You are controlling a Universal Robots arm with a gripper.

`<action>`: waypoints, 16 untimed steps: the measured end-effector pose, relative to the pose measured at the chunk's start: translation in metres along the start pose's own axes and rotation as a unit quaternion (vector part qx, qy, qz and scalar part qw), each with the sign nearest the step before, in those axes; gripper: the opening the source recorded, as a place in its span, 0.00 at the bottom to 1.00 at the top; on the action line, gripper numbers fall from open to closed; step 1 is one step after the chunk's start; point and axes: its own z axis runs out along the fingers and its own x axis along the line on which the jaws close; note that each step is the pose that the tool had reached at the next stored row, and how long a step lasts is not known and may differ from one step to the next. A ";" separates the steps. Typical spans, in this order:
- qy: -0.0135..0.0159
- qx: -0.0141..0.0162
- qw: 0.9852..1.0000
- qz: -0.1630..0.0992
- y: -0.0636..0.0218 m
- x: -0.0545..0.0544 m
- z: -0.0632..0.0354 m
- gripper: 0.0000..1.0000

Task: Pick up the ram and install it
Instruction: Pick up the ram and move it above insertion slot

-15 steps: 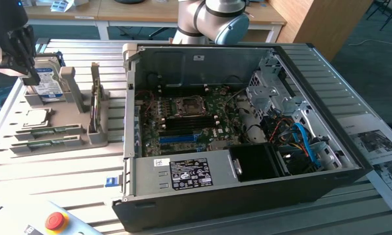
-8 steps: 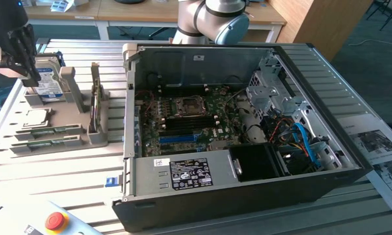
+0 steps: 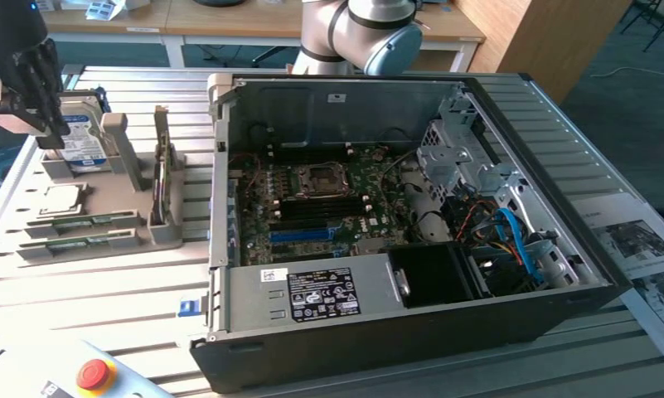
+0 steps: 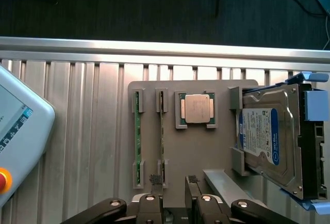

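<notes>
Two green ram sticks stand on edge in slots of a grey holder [image 4: 206,146]: one ram stick [image 4: 161,131] nearer the CPU, the other ram stick [image 4: 137,131] beside it. They lie at the exterior view's left [image 3: 83,222]. My gripper [image 4: 174,181] hangs above the holder with its jaws apart and nothing between them; one fingertip [image 4: 154,180] lines up with the end of the nearer stick. In the exterior view the gripper [image 3: 42,112] hovers over the holder's far end, by the hard drive. The open PC case [image 3: 226,207] holds the motherboard with its blue slot [image 3: 309,235].
A CPU [image 4: 196,108] and a hard drive [image 4: 268,136] share the holder, as does an upright expansion card [image 3: 160,166]. A teach pendant with a red button [image 3: 94,375] lies at the table's near edge. Papers [image 3: 642,249] lie at the exterior view's right.
</notes>
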 end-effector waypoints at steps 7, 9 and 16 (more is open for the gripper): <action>0.000 0.000 1.000 0.000 -0.0001 0.000 0.0042 0.31; 0.000 0.000 1.000 0.000 -0.0002 0.000 0.0044 0.31; 0.000 0.000 1.000 0.000 -0.0001 0.003 0.0044 0.31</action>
